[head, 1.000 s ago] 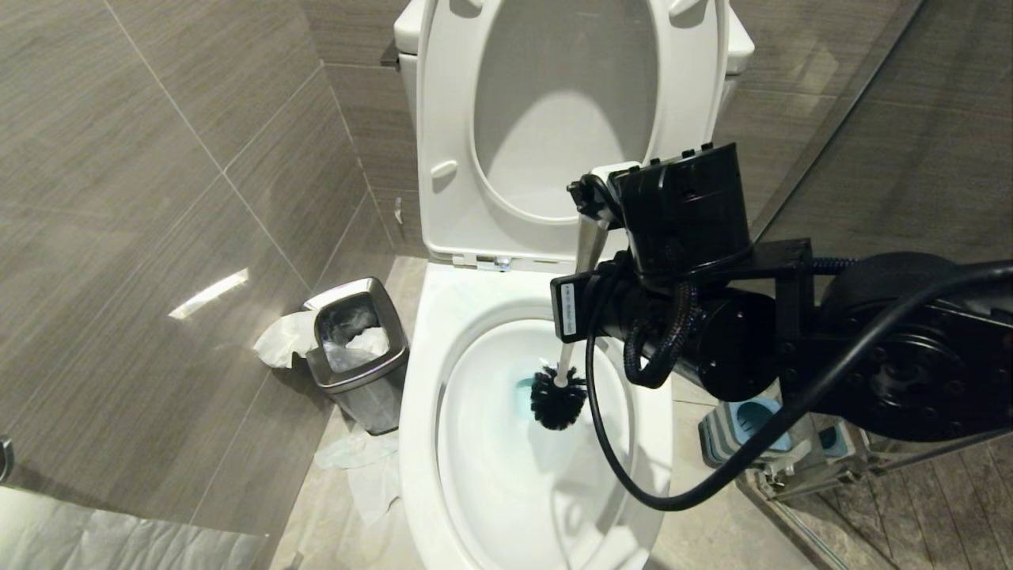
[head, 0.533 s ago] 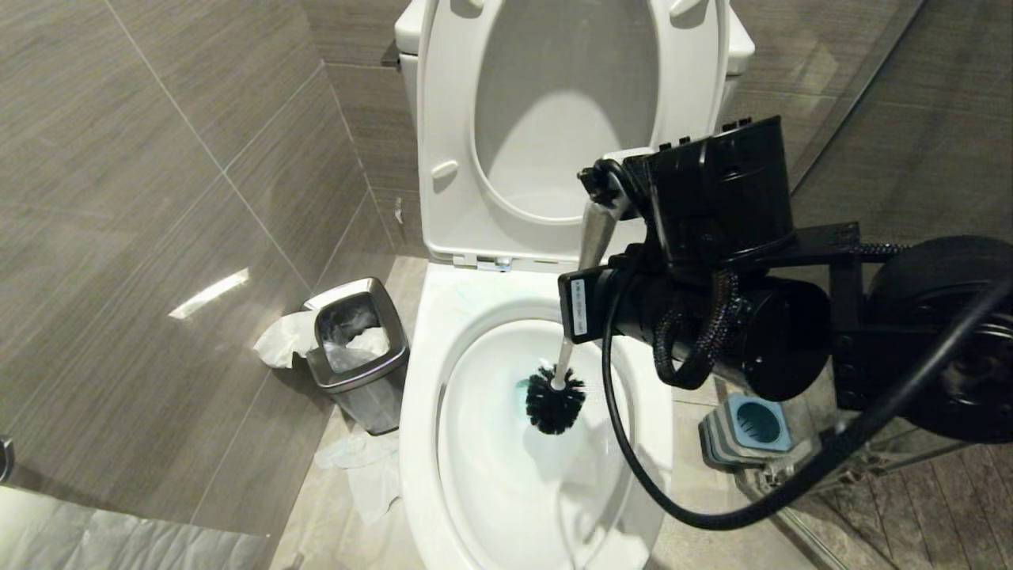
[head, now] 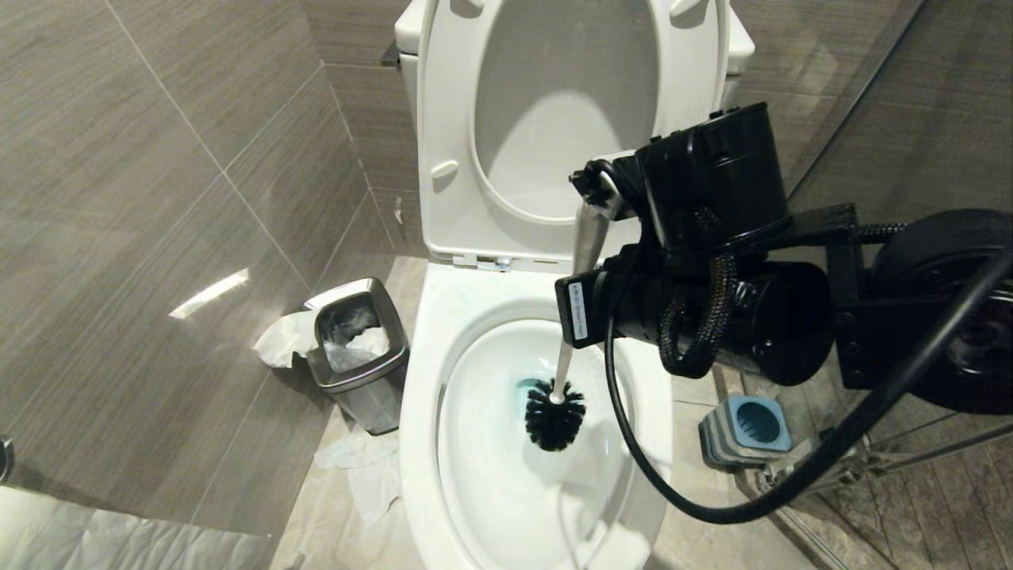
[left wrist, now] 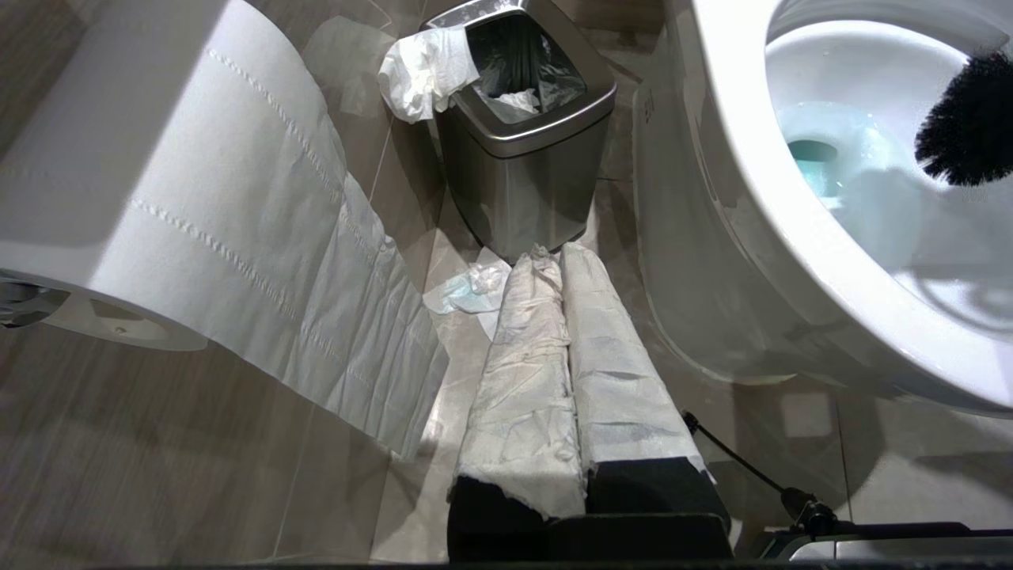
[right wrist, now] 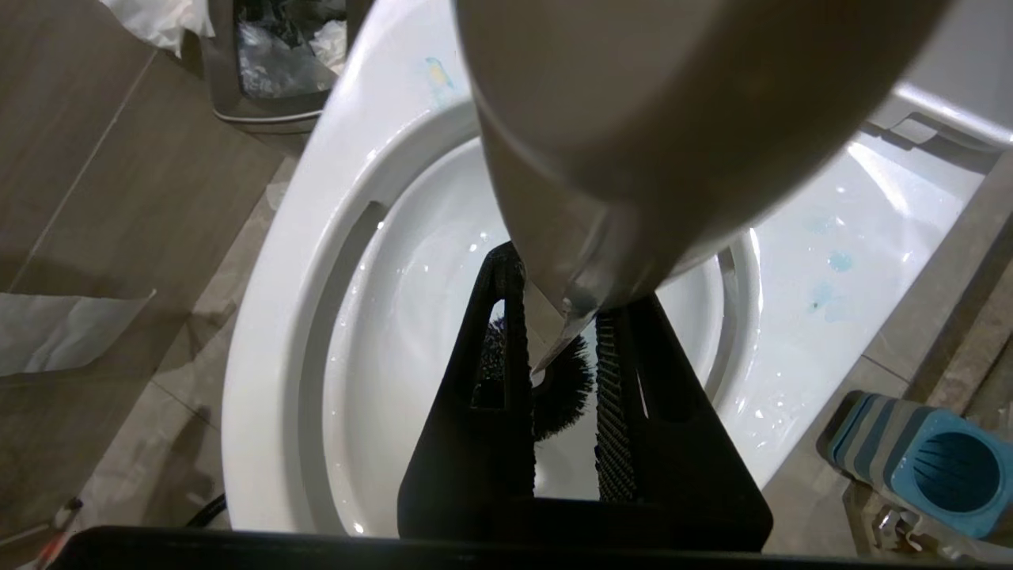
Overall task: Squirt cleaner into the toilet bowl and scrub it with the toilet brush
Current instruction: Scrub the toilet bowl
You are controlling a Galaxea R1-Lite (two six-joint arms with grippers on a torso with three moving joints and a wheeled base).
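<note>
- My right gripper [right wrist: 563,372] pinches the brush [head: 556,412] handle; the spiky black head hangs inside the glossy bowl [head: 506,491], above blue-tinted water.
- Only my left wrist view shows my left gripper [left wrist: 563,261], paper-wrapped fingers pressed together, beside a steel bin [left wrist: 522,134].
- The ribbed blue holder [head: 744,431] stands right of the bowl.

Head camera looks down from above onto the bowl [head: 506,475]; left wrist camera sits above rim height beside it; right wrist camera peers closely in; all share the brush [head: 555,413].
</note>
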